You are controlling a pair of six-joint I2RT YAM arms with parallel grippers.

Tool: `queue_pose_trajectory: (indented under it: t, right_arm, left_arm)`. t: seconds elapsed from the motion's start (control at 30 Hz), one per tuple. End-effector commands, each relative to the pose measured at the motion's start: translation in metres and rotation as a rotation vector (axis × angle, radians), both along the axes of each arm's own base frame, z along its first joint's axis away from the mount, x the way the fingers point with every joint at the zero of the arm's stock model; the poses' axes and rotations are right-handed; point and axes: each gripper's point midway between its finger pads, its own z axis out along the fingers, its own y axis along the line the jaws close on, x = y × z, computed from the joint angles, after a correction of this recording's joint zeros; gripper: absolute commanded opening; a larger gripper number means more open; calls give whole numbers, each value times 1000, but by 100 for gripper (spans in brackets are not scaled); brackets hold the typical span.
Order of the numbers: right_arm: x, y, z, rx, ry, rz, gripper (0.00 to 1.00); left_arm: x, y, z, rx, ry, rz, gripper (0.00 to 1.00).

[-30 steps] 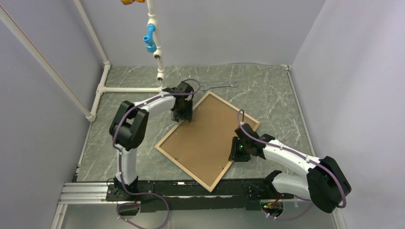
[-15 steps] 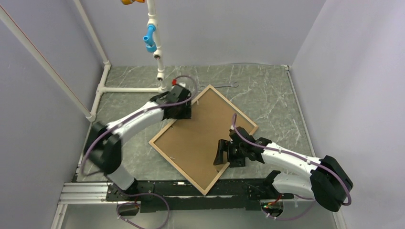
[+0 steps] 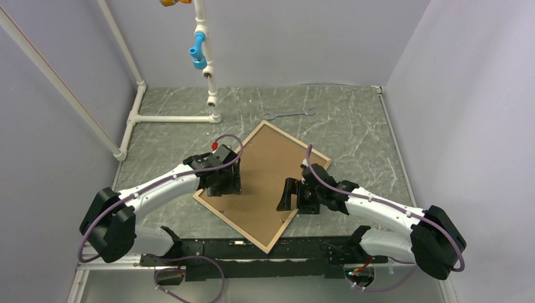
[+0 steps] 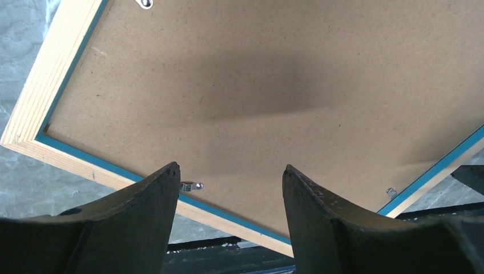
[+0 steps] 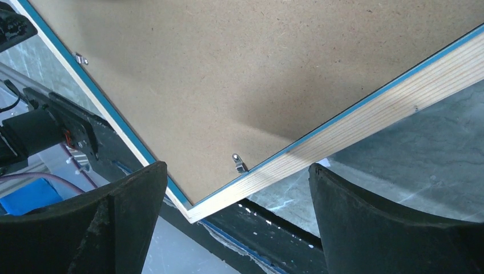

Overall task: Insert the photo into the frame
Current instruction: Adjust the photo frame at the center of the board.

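Observation:
The frame lies back up on the table, turned like a diamond, with pale wood rim and a blue inner lip. A brown backing board fills it, so the photo is hidden. My left gripper is open over the board's left part, near the frame's edge and a small metal tab. My right gripper is open wide over the board's right part; the frame's near corner and a tab show between its fingers. Nothing is held.
A metal wrench lies on the marbled table behind the frame. A white pipe stand with a blue fitting occupies the back left. The black base rail runs along the near edge, just beyond the frame's corner.
The frame has slid a little to the left. My left arm swung back toward the near side over it. My right gripper opened and moved left.

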Motion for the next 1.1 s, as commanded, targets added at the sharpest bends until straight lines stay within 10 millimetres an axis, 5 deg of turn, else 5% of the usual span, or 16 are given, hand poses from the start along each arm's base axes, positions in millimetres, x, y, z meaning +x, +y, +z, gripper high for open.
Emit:
queue_pose_trajectory:
  t: [0.0,0.37,0.73,0.87,1.07]
  right_arm:
    - [20,16,28,70,-94,-11,96]
    - [31,23,46,75,-133,5,96]
    - [44,28,59,79,-158,10,97]
    - [50,20,60,78,-155,-2,97]
    - [70,-13,62,95,-146,-50,97]
  left_arm:
    - [-3,1,8,-8,20,41,69]
    - [-67,28,-13,-107,113,178,65]
    - [-59,3,-46,-203,137,174,59]
    - [-53,2,-52,-160,137,138,47]
    - [-35,8,-61,-50,134,42,14]
